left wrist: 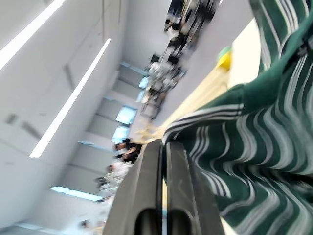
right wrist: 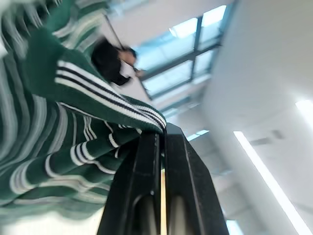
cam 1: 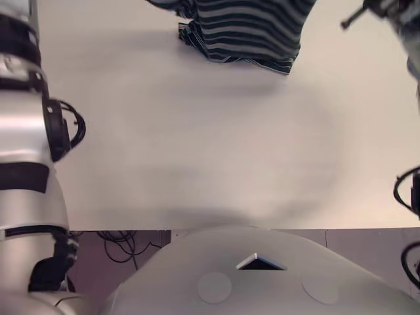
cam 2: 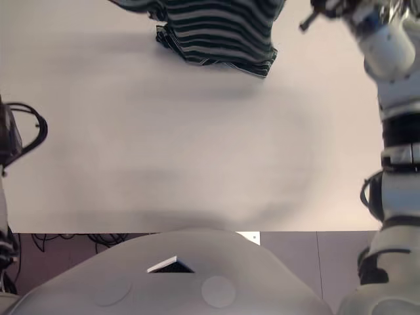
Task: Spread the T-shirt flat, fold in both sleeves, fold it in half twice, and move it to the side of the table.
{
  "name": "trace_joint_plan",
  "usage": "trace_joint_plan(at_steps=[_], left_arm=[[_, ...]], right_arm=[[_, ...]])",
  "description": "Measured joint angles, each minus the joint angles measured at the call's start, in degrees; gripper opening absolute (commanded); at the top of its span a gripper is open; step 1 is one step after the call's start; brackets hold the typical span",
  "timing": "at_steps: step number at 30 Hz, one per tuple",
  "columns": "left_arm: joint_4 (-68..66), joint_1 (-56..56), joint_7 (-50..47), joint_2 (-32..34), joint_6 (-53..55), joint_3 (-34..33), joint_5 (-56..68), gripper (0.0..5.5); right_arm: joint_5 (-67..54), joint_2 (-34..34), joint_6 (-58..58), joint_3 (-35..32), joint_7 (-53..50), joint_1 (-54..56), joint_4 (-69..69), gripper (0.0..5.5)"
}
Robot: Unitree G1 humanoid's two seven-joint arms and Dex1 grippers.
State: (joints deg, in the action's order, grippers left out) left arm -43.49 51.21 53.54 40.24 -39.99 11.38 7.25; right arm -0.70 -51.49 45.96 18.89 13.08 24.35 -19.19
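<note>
While both pincers are pressed tight on cloth, the left pincer (left wrist: 164,146) pinches a fold of the soft knit T-shirt (cam 1: 246,33), dark green with thin white stripes, and the right pincer (right wrist: 161,134) nips a striped hem between flat black jaws. Shirt hangs bunched and wrinkled at top centre of the head view, over the smooth, matte, pale counter (cam 1: 197,151).

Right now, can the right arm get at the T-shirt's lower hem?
Probably not yet: the right gripper is shut on the T-shirt, holding it up, and must let go first. Nothing else blocks the lower hem.
</note>
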Motion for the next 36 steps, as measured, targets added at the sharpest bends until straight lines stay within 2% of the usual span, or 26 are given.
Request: trace_joint_plan(at_steps=[2, 6, 9, 11, 15, 21, 22, 25, 29, 32, 36], left_arm=[[8.73, -11.88, 4.24, 3.53, 3.60, -0.44, 7.71, 0.00], [32.07, -43.29, 12.05, 12.48, 10.38, 0.50, 20.32, 0.00], [49.87, -60.88, 13.94, 18.28, 13.48, 1.54, 20.74, 0.00], [57.87, -68.05, 12.23, 19.89, 12.32, -1.07, 14.92, 0.00], [62.52, -75.01, 7.51, 19.12, 8.19, -4.65, 2.88, 0.00], [62.97, -84.92, 3.83, 18.28, 5.91, -4.20, -12.97, 0.00], [62.20, -85.57, 3.82, 18.44, 5.85, -3.84, -14.05, 0.22], [62.71, -87.62, 3.96, 19.78, 7.93, -3.73, -13.09, 0.54], [64.41, -88.54, 4.29, 20.30, 12.57, -3.73, -10.67, 1.07], [68.30, -93.33, 7.08, 23.11, 20.06, -4.61, -5.94, 1.48], [76.00, -97.61, 11.24, 26.67, 27.56, -11.88, 5.23, 1.48]], right_arm=[[-4.44, -3.03, 1.40, 2.32, 2.85, -8.71, 4.51, 0.03], [-13.56, -11.09, 1.93, 7.98, 10.99, -29.31, 14.42, 0.03], [-18.53, -18.14, 1.05, 8.96, 16.76, -41.97, 22.38, 0.03], [-17.93, -20.11, 0.50, 7.38, 18.28, -47.85, 25.96, 0.03], [-13.83, -18.71, -0.19, 2.86, 17.86, -55.25, 27.85, 0.03], [-14.93, -18.59, -5.42, -3.91, 17.01, -67.19, 32.10, 0.03], [-15.12, -18.58, -6.59, -5.12, 17.24, -68.59, 32.54, 0.00], [-17.20, -18.51, -10.07, -7.47, 19.06, -71.94, 33.73, 0.30], [-17.47, -16.34, -12.81, -9.77, 21.60, -72.55, 34.28, 1.03], [-16.48, -14.47, -15.28, -10.52, 23.47, -72.35, 31.97, 1.59], [-15.75, -13.85, -16.94, -12.30, 26.85, -73.72, 30.91, 2.24]])
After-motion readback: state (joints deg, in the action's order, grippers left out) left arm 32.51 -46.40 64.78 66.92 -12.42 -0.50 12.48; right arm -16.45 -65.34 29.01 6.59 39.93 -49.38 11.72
